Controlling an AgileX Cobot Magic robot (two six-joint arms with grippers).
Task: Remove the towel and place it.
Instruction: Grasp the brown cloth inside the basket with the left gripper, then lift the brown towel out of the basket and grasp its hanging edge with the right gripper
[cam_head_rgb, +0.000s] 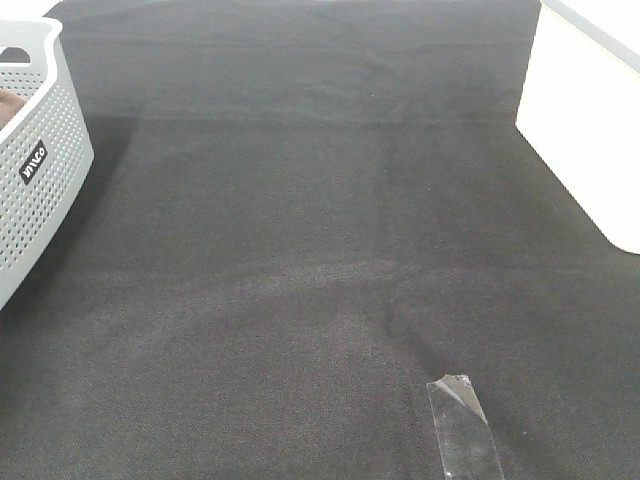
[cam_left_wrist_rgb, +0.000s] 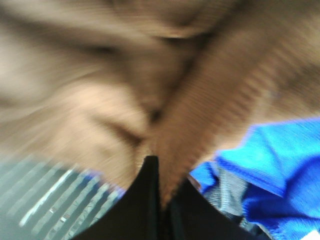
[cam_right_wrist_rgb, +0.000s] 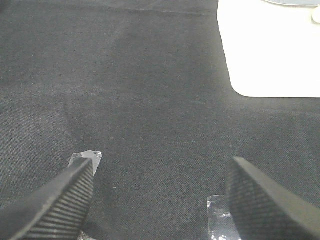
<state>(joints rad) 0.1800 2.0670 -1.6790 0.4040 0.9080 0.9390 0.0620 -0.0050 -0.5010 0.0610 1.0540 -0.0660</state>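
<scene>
The brown plush towel (cam_left_wrist_rgb: 150, 85) fills the left wrist view, bunched in folds and blurred. My left gripper (cam_left_wrist_rgb: 164, 192) is pushed into it, its black fingers close together with a fold of towel pinched between them. In the exterior high view only a brown sliver of the towel (cam_head_rgb: 8, 106) shows inside the white basket (cam_head_rgb: 45, 170) at the far left. My right gripper (cam_right_wrist_rgb: 160, 200) is open and empty, high over the black cloth (cam_right_wrist_rgb: 150, 100). Neither gripper shows in the exterior high view.
A blue cloth (cam_left_wrist_rgb: 270, 165) lies beside the towel in the basket, whose slatted wall (cam_left_wrist_rgb: 45, 200) shows close by. A strip of clear tape (cam_head_rgb: 462, 425) lies on the black table cloth at the front right. A white block (cam_head_rgb: 580, 130) stands at the right edge.
</scene>
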